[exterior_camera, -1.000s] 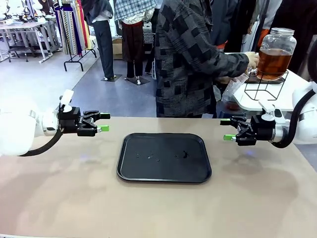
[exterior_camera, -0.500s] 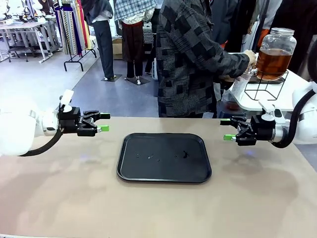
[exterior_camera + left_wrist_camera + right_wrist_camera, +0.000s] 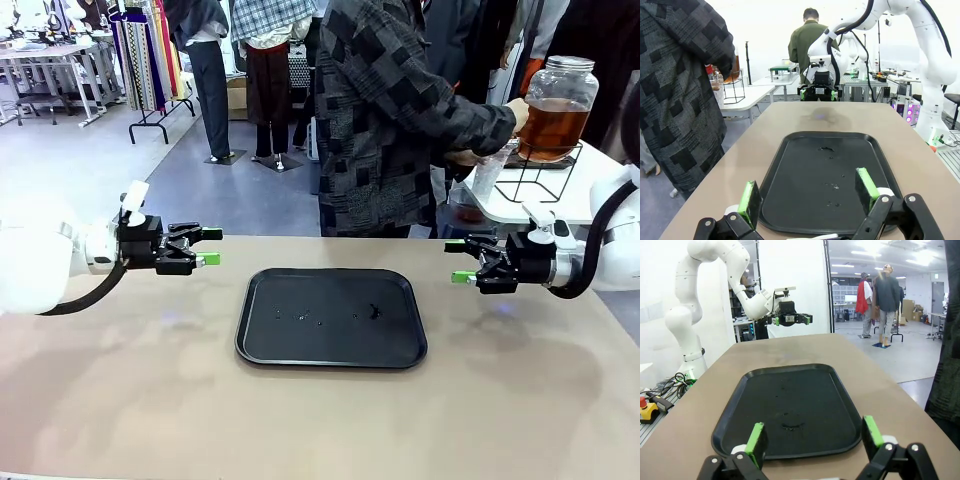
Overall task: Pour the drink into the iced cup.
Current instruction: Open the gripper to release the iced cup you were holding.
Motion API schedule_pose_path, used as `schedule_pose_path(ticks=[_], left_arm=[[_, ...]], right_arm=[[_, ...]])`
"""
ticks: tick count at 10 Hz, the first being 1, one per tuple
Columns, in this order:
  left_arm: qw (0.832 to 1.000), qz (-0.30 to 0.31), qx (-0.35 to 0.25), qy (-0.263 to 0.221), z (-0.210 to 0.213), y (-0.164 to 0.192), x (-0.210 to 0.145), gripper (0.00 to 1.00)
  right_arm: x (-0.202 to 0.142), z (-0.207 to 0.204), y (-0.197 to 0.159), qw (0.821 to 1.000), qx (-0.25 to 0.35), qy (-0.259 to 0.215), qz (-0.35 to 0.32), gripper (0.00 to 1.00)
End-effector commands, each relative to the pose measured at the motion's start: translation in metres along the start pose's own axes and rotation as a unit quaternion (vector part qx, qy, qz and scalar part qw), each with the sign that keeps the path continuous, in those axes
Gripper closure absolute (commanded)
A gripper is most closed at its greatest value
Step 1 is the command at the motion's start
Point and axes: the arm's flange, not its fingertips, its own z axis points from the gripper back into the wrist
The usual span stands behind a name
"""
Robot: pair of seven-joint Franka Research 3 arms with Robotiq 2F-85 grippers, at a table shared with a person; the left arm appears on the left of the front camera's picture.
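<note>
Both arms hover idle w/ nothing held: left claw (image 3: 208,246) sits over the counter (image 3: 120,400) near its left edge, fingers spread wide; right claw (image 3: 458,261) mirrors it near the right edge, also wide and empty. Black tray (image 3: 331,316) lies mid-counter btwn them, bare except a few wet specks. The drink (image 3: 551,128), amber-brown, sits in the glass dispenser jar (image 3: 559,107) on a wire stand (image 3: 535,170) on a white side table (image 3: 610,170) beyond the counter's far right corner. Person in a patchwork jacket (image 3: 390,120) stands at the far side, turned to the jar; one hand (image 3: 518,116) at its front by the spigot, the other seems to hold a clear cup (image 3: 487,172) low under it, though ice can't be made out. Risks, as I judge: cup held off-line from the spigot means spill on the side table; overfilling makes handover slosh. If the cup comes to the tray, wet specks could let it slide. Right claw is nearest the person's elbow, so any early arm move could bump the sleeve or cup; clear plastic squeezed too hard would buckle & spill
</note>
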Motion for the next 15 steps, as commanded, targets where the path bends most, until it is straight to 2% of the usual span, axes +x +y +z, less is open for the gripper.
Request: schedule_pose_path(ticks=[1,15], left_arm=[[1.0,0.002,0.0,0.003,-0.0013,0.0007,0.0026,0.0],[1.0,0.002,0.0,0.003,-0.0013,0.0007,0.0026,0.0]], right_arm=[[0.0035,-0.0024,-0.0007,1.0,-0.001,0.003,0.0,0.0],[0.0035,-0.0024,-0.0007,1.0,-0.001,0.003,0.0,0.0]])
